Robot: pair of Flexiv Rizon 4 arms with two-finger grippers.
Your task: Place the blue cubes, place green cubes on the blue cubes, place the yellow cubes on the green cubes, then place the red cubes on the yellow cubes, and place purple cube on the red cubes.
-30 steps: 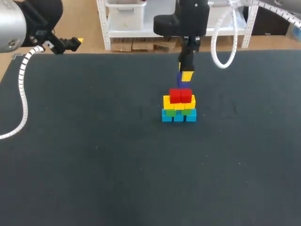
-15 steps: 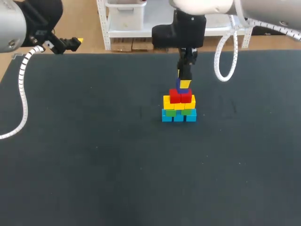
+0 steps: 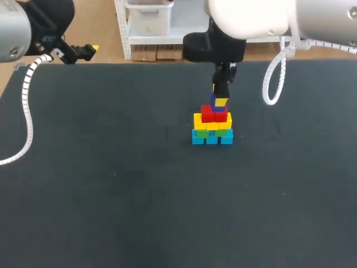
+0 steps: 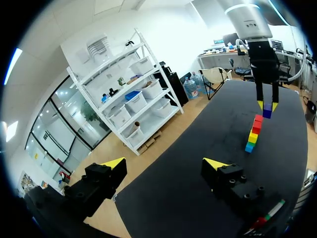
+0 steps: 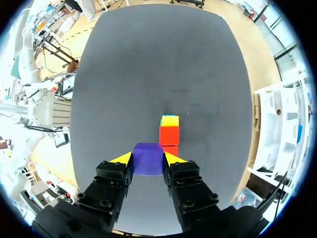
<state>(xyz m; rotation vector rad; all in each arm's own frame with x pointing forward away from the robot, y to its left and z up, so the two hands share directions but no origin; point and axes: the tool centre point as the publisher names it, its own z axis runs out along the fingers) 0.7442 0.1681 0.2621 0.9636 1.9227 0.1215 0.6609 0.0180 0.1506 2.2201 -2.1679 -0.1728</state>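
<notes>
Our right end effector is closed on a small purple cube. In the right wrist view both of its yellow-tipped fingers press against opposite sides of the cube, which fills the gap between them. The right arm comes in from the far right corner and holds the purple cube directly over a pyramid of small coloured cubes near the middle of the dark tabletop.

The purple cube hangs just above the two bright red cubes that form the pyramid's top row. We cannot tell whether it touches them. In the left wrist view it appears slightly off to one side of the red row rather than squarely over it.

Below the red cubes comes a row of yellow cubes. Under that, green cubes show at both ends of their row. At the base, a row of light blue cubes rests on the tabletop. The rows sit flush on one another and the pyramid stands upright.

Our left end effector hangs at the far left corner of the tabletop, well apart from the pyramid. Its fingers are spread wide with nothing between them.
</notes>
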